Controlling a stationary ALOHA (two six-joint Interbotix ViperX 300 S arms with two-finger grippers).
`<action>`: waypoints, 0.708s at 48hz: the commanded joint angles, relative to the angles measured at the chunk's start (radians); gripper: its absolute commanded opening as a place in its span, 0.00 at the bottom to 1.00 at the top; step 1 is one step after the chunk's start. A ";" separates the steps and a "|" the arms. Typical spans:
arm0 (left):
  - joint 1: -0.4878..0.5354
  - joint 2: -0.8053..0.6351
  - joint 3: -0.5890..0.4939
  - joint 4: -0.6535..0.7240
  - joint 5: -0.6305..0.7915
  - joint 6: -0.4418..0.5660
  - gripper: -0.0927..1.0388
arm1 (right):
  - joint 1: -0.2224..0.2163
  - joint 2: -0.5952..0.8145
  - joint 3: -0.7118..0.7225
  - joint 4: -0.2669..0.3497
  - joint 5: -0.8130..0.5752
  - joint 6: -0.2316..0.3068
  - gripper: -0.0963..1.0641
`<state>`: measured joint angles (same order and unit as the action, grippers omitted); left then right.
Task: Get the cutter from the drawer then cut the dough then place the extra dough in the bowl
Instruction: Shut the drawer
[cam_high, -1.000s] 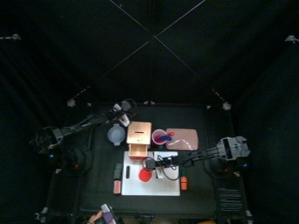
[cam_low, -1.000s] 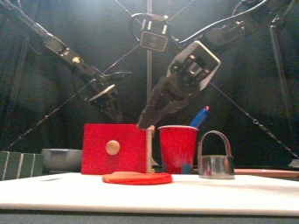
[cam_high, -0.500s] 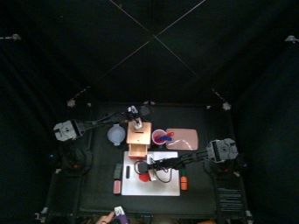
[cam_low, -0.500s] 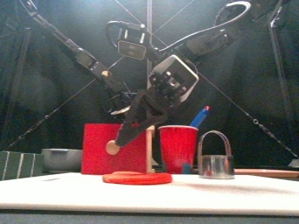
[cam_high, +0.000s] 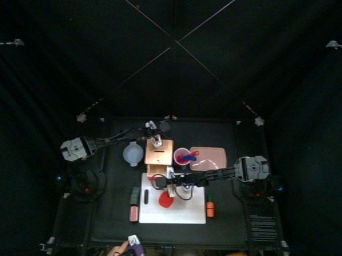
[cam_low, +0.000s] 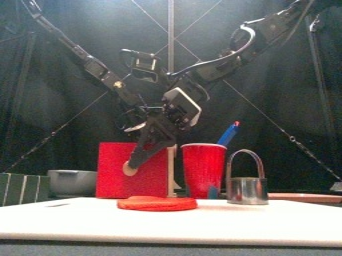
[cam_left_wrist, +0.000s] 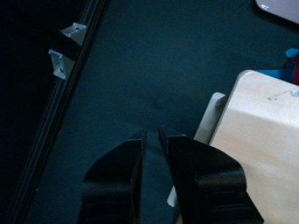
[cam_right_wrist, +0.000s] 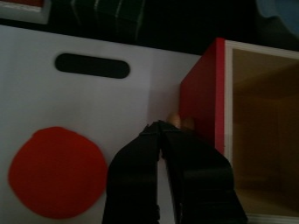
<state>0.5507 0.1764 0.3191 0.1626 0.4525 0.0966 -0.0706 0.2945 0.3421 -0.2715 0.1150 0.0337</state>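
We find the right gripper (cam_low: 136, 163) set against the knob (cam_right_wrist: 176, 119) of the red drawer front (cam_low: 112, 182). Its jaws are drawn to a slit, and we cannot tell whether they pinch the knob. The cutter (cam_low: 245, 184) is already out. It stands upright on the white board (cam_right_wrist: 47, 96), handle up, past the red cup (cam_low: 203, 170) toward the right arm's side, so that arm is nearer. The left gripper (cam_left_wrist: 159, 149) hangs beside the wooden box (cam_left_wrist: 263, 114), closed and empty. Half a second earlier the right gripper stood higher and the knob was exposed. The dough (cam_low: 156, 203) appears uncut.

Dough (cam_low: 156, 203) on board (cam_low: 267, 220), seemingly before box (cam_low: 114, 180)
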 joint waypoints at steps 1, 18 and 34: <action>-0.003 -0.026 -0.011 0.000 -0.005 -0.003 0.65 | -0.037 -0.009 -0.046 -0.017 -0.002 -0.002 0.22; -0.003 -0.034 0.008 -0.002 -0.006 -0.009 0.65 | -0.094 0.026 -0.100 -0.074 0.081 -0.002 0.22; 0.014 -0.057 0.040 -0.003 -0.017 -0.014 0.65 | -0.092 0.009 -0.109 -0.089 0.146 -0.002 0.22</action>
<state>0.5630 0.1411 0.3666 0.1611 0.4433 0.0844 -0.1427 0.3467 0.2608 -0.3559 0.2654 0.0322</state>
